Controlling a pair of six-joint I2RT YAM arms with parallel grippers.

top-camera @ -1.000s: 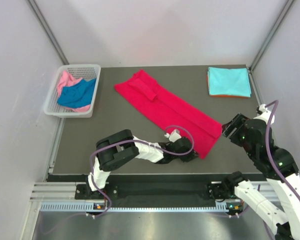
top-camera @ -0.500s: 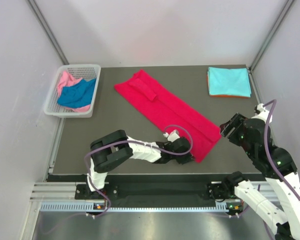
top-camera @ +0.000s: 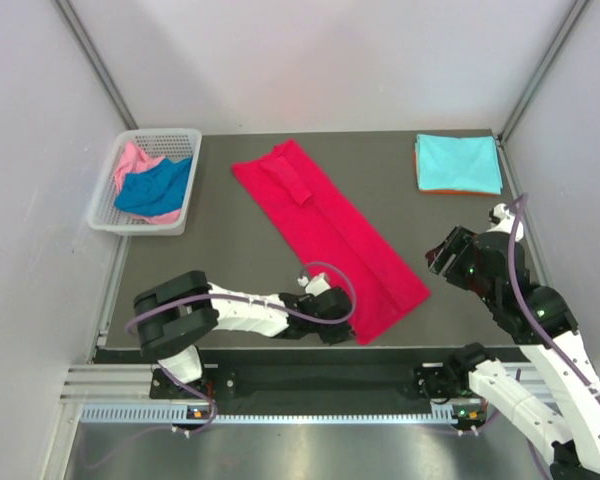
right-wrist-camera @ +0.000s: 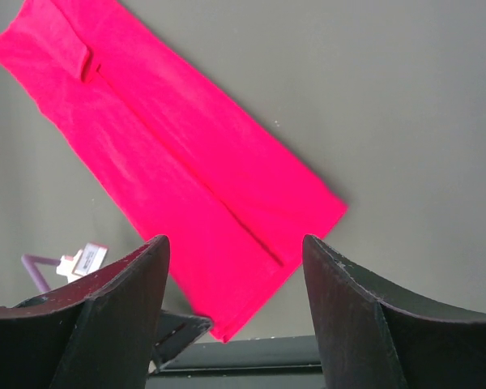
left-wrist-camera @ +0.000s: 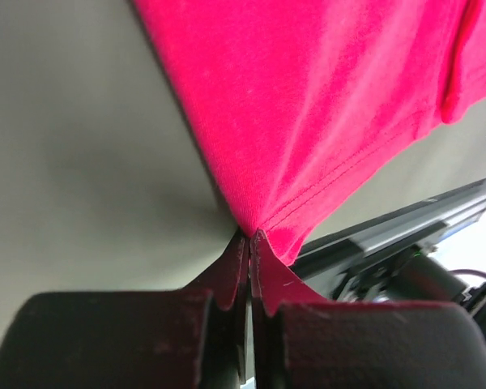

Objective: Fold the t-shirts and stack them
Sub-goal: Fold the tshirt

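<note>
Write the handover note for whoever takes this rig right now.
Grippers: the left gripper has its jaws shut on the near hem corner of the red t-shirt. The right gripper is open and empty, above the table right of that shirt.
Done: turquoise t-shirt folded on top of the orange t-shirt, far right corner.
Left: the red one lies as a long diagonal strip; finish folding and stack it. The blue t-shirt and pink t-shirt lie crumpled in the white basket, far left.

Five t-shirts (top-camera: 330, 235), one basket (top-camera: 135, 226), two arms (top-camera: 240, 315)
</note>
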